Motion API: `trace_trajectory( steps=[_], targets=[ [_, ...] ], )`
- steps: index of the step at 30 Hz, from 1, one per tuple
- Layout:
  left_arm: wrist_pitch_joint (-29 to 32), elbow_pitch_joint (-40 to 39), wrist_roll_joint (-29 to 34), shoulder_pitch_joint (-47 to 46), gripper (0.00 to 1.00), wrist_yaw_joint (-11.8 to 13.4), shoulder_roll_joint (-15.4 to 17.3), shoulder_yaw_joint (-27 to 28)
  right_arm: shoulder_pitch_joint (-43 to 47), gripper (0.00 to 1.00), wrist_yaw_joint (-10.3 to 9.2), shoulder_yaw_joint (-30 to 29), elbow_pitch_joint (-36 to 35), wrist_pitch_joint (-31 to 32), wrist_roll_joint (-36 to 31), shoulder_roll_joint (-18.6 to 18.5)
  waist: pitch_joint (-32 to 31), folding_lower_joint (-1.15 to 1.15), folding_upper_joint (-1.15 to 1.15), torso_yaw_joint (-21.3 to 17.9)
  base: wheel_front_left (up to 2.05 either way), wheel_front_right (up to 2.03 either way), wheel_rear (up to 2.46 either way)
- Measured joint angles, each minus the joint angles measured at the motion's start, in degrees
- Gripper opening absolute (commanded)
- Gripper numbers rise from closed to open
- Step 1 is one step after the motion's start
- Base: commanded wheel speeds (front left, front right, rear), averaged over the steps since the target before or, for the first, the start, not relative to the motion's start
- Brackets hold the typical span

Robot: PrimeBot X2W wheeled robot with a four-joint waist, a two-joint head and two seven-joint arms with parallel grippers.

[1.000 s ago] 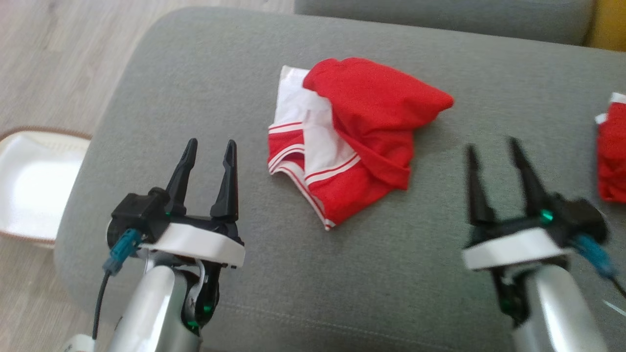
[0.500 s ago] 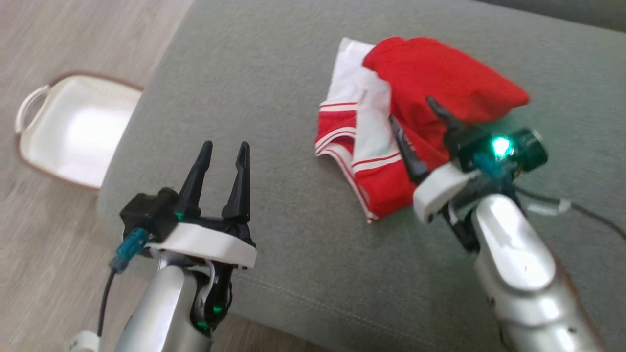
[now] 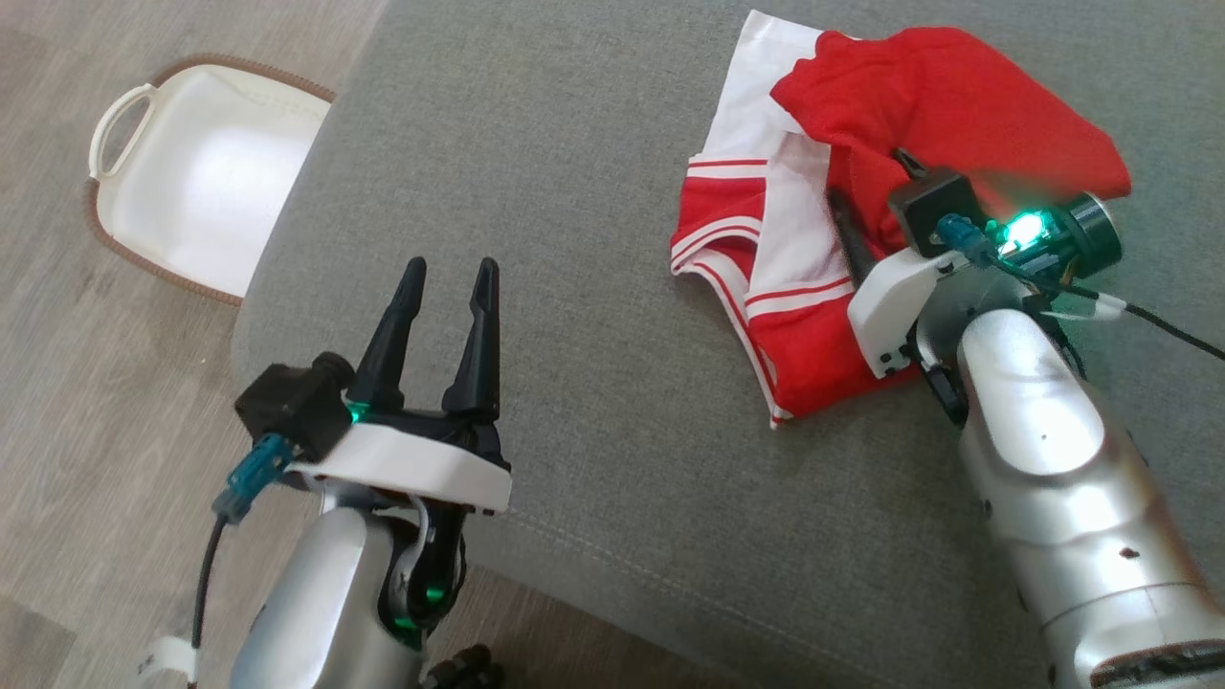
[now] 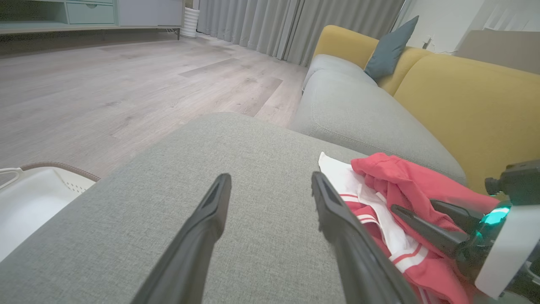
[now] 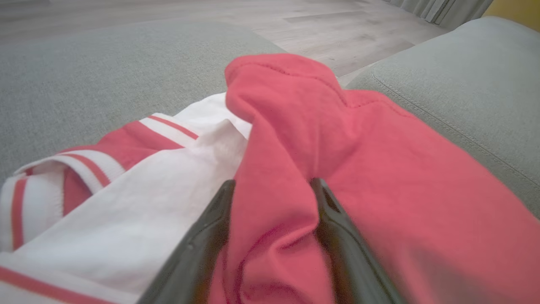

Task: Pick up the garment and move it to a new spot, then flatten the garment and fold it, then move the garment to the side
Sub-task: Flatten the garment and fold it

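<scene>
A crumpled red garment (image 3: 957,105) with white panels and stripes lies on the grey sofa seat (image 3: 574,144). My right gripper (image 3: 871,182) is down on it, open, its two fingers straddling a raised red fold (image 5: 274,126) of the garment (image 5: 379,147); in the right wrist view the cloth bulges between the gripper (image 5: 273,183) fingers. My left gripper (image 3: 450,266) hovers open above bare seat to the left of the garment (image 4: 379,177), holding nothing. The left wrist view shows my left gripper (image 4: 271,176) and, at the right, my right gripper (image 4: 415,206) on the cloth.
A white basket (image 3: 191,182) with a brown rim stands on the wood floor left of the seat. The seat's front edge runs just below my left gripper. A yellow sofa back (image 4: 464,105) with a blue-grey cushion (image 4: 388,50) rises behind the garment.
The head camera has turned, shifting the whole picture. My right gripper has moved from bare seat at the lower right onto the garment, its fingers now around a red fold. The left gripper stays open.
</scene>
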Motion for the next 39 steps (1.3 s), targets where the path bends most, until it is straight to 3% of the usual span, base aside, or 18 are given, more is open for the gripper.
trace_trajectory(
  steps=[8,14,22,28,29,30,35,39],
  targets=[
    [0.0,0.27,0.23,-0.24,1.0,0.13,-0.03,0.34,-0.77,0.0,0.0,-1.54,0.41,-7.33,5.77,0.01,-1.2,-0.01,0.0,-2.22,0.0,0.0,0.0],
    [0.0,0.25,1.27,-0.23,1.0,0.08,-0.03,1.03,-0.3,0.0,0.0,-6.61,-3.32,-11.59,12.21,0.02,-3.07,-0.01,0.0,-5.87,0.0,0.0,0.0],
    [0.0,0.01,2.8,-0.13,1.0,-0.4,-0.02,1.4,6.3,0.0,0.0,-16.12,-9.16,-12.22,15.6,0.2,-5.58,-0.01,0.0,-11.39,0.0,0.0,0.0],
    [0.0,-0.16,3.19,-0.11,1.0,-0.44,-0.01,1.25,12.9,0.0,0.0,-23.83,-11.94,-9.07,16.56,0.51,-6.88,-0.01,0.0,-14.68,0.0,0.0,0.0],
    [0.0,-0.16,3.19,-0.11,1.0,-0.44,-0.01,1.25,12.9,0.81,0.0,-23.83,-11.94,-9.07,16.56,0.51,-6.88,-0.01,0.0,-14.68,0.0,0.0,0.0],
    [0.0,-0.16,3.19,-0.11,1.0,-0.49,-0.01,1.11,13.74,1.0,0.0,-25.28,-11.93,-8.12,16.57,0.65,-7.01,-0.01,0.0,-15.06,0.0,0.0,0.0],
    [0.0,-0.05,3.2,-0.09,1.0,-0.68,0.0,0.34,16.99,1.0,0.0,-28.85,-12.33,-6.56,17.71,1.04,-7.61,-0.01,0.0,-16.31,0.0,0.0,0.0],
    [0.0,0.2,3.67,0.02,1.0,-0.68,0.01,0.34,17.96,1.0,0.0,-27.78,-15.3,-8.46,18.04,1.26,-8.46,-0.01,0.0,-17.04,0.0,0.0,0.0]
  ],
)
